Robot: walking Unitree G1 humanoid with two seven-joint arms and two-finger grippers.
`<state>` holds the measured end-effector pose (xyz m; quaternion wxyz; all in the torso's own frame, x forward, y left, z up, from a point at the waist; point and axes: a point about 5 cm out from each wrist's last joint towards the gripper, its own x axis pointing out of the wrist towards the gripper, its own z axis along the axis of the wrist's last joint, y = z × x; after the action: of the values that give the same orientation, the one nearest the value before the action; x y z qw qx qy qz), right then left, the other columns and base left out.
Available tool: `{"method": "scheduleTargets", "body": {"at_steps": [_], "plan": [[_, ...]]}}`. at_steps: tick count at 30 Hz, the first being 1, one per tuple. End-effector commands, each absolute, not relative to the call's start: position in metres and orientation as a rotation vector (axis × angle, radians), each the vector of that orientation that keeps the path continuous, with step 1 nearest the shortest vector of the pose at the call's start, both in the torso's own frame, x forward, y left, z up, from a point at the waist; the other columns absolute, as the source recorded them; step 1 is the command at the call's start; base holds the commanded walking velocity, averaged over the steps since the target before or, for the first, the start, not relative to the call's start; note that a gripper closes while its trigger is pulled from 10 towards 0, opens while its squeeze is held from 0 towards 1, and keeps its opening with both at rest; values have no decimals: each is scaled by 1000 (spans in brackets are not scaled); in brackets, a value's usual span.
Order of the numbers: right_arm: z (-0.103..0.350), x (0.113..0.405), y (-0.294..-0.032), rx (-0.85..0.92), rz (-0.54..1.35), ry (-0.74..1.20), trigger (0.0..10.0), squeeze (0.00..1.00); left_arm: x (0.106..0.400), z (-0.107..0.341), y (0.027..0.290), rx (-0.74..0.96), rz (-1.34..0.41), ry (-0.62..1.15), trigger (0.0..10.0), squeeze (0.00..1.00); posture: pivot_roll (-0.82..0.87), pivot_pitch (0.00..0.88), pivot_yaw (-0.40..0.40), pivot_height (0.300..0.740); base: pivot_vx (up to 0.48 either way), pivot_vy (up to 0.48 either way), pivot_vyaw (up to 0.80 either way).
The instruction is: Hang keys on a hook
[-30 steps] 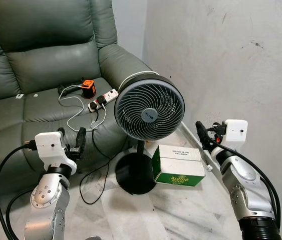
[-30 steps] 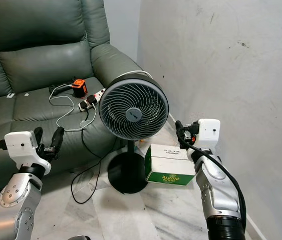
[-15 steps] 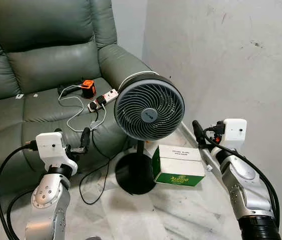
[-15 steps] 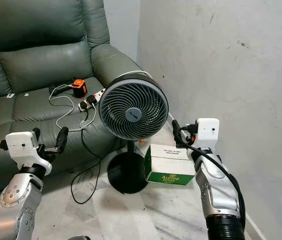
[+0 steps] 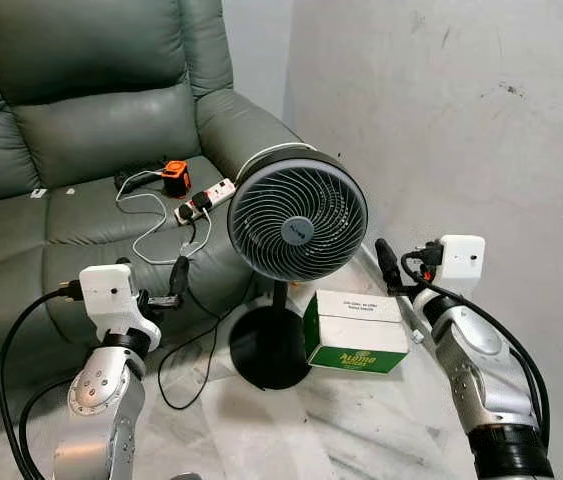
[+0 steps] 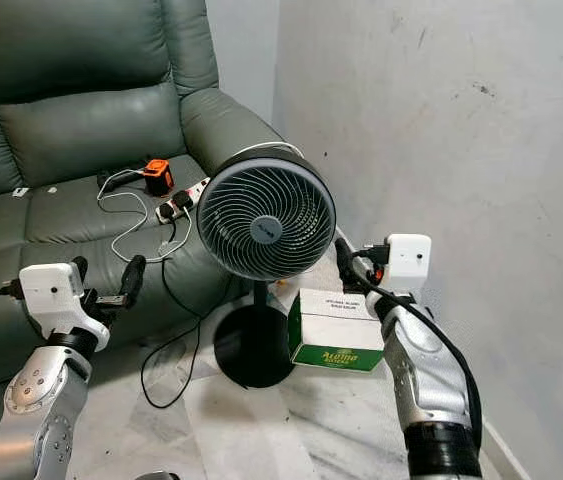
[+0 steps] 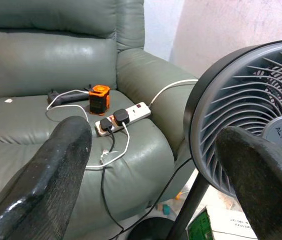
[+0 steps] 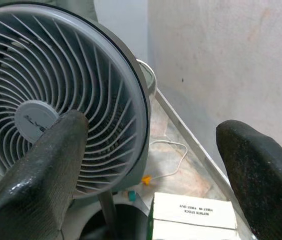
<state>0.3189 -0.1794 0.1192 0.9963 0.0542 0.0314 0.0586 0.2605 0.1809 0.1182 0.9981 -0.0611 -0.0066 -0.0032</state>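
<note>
Saw the left gripper (image 5: 169,288) spread wide and holding nothing, raised near the front edge of the green sofa (image 5: 81,130). Saw the right gripper (image 5: 393,270) likewise parted and bare, lifted just right of the standing fan (image 5: 298,222) and above the green-and-white box (image 5: 356,330) on the floor. Could not place the keys or the hook anywhere in these pictures, so could not fix how they lay relative to either gripper. Made out only a power strip (image 5: 206,200) with its cables, an orange-and-black device and a black object on the far sofa seat, and a bare grey wall (image 5: 461,120) on the right (perhaps where a hook would sit, though nothing of the sort could be picked out).

Judged that keys would be light, hard and slippery, hanging loose and swinging from their ring. Judged it best to pinch the ring itself, leaving its loop free to slip over the hook.
</note>
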Motion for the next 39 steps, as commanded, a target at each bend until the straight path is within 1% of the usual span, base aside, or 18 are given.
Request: {"method": "scheduleTargets", "body": {"at_steps": [1,7,9,11,17,18,19,20,23,36,39], "plan": [[119,321,-181,108,116,68,10000,1000,260,120,180,-119,-17,-16,10000,1000,117,57,-75,740,0,0,0],[119,320,-181,107,109,65,10000,1000,263,118,180,-101,10,6,10000,1000,113,55,-71,740,0,0,0],[120,319,-182,107,103,63,10000,1000,264,114,180,-98,21,46,10000,1000,107,54,-67,740,0,0,0],[120,319,-183,120,99,62,10000,1000,265,108,177,-108,13,103,10000,1000,107,54,-67,740,0,0,0],[113,316,-182,147,98,83,10000,1000,264,101,174,-87,-25,136,10000,1000,109,55,-60,740,0,0,0],[112,315,-181,144,108,87,10000,890,263,100,173,-87,-33,147,10000,1000,109,55,-60,740,0,0,0],[111,314,-180,139,113,90,10000,212,263,99,173,-86,-34,148,10000,514,108,58,-60,740,0,0,0],[110,314,-180,136,114,96,10000,0,263,99,173,-85,-33,148,10000,0,108,58,-60,740,0,0,0],[108,314,-180,129,113,110,10000,0,263,99,173,-83,-34,152,10000,0,107,58,-59,740,0,0,-373],[105,313,-181,131,99,118,10000,0,264,100,173,-92,-41,161,10000,0,107,60,-58,740,0,0,-771],[106,313,-180,126,108,114,10000,0,264,101,173,-94,-50,155,10000,0,107,60,-58,740,0,0,0]]}}
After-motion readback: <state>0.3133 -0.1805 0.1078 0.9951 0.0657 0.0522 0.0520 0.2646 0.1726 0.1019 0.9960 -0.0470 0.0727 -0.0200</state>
